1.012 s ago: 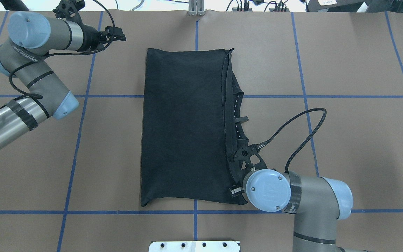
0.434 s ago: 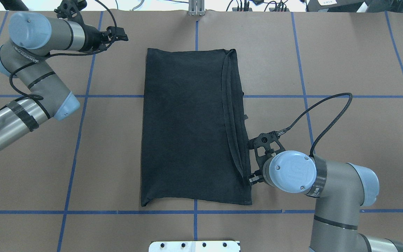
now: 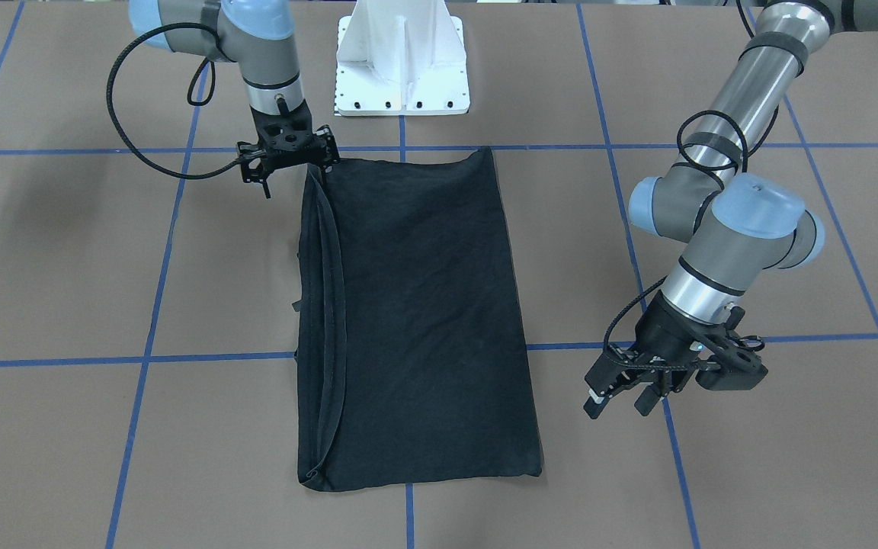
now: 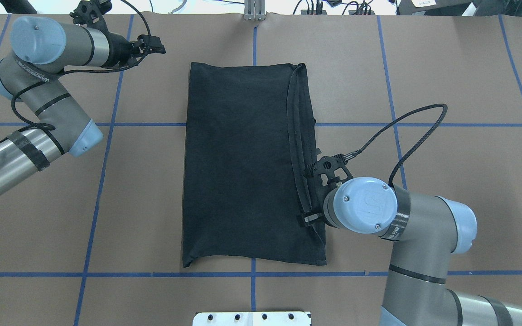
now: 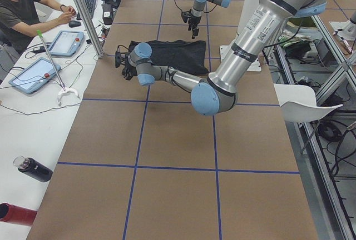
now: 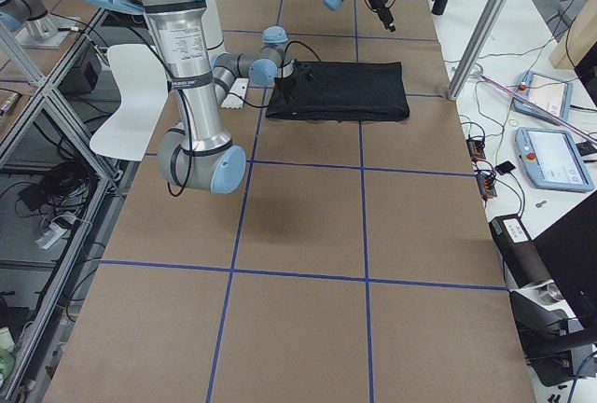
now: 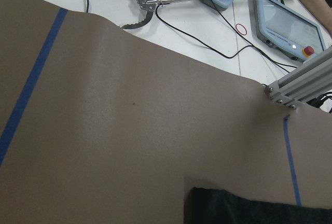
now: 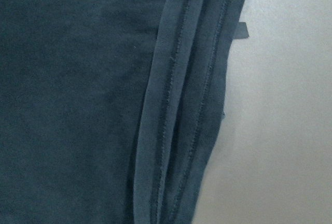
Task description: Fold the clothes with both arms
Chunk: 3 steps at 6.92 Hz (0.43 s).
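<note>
The black T-shirt [image 4: 238, 167] [image 3: 424, 305] lies flat in the middle of the table, folded into a tall rectangle with its plain side up. Stacked hems run along its right edge [image 8: 176, 105]. My right gripper [image 4: 307, 217] [image 3: 322, 158] points down over that right edge near the corner on my side. It is open, and the cloth under it lies flat. My left gripper [image 4: 154, 45] [image 3: 620, 402] hovers open and empty at the far left, well clear of the shirt. The left wrist view shows only the shirt's far corner [image 7: 249, 208].
The white pedestal base [image 3: 402, 69] stands at the robot's side of the table. Blue tape lines cross the brown surface. A person [image 5: 22, 12], touch panels [image 5: 33, 73] and bottles [image 5: 33, 169] are on the bench past the far edge. A reacher tool [image 7: 135, 6] lies there too.
The lifted right edge dropped flat. The right arm swung right off the shirt, then came back left over the hem. The left arm hardly moved.
</note>
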Each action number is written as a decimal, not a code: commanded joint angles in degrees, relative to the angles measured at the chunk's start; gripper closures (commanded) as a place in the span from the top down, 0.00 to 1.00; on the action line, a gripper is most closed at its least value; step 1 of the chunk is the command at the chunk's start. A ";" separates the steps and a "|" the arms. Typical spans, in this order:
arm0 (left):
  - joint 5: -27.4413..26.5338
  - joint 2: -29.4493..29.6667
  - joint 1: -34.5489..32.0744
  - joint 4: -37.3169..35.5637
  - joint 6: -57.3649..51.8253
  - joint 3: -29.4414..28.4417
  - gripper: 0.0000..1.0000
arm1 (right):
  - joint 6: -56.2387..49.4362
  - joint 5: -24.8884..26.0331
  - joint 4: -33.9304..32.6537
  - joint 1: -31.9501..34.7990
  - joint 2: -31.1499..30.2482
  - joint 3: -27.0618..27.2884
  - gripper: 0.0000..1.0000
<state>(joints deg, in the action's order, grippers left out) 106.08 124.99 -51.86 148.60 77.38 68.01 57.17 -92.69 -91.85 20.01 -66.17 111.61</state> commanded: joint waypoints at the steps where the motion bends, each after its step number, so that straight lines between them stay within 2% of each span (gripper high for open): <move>1: 0.00 -0.10 0.00 0.02 -0.03 0.01 1.00 | -0.04 0.40 0.09 0.12 4.46 -4.90 0.98; 3: 0.00 -0.10 0.18 0.02 -0.03 -0.07 1.00 | -1.62 0.23 -0.09 0.30 3.60 -6.40 0.98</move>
<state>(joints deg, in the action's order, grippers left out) 106.08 124.91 -51.79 148.62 77.35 68.02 56.28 -92.35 -91.85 20.22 -62.25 106.12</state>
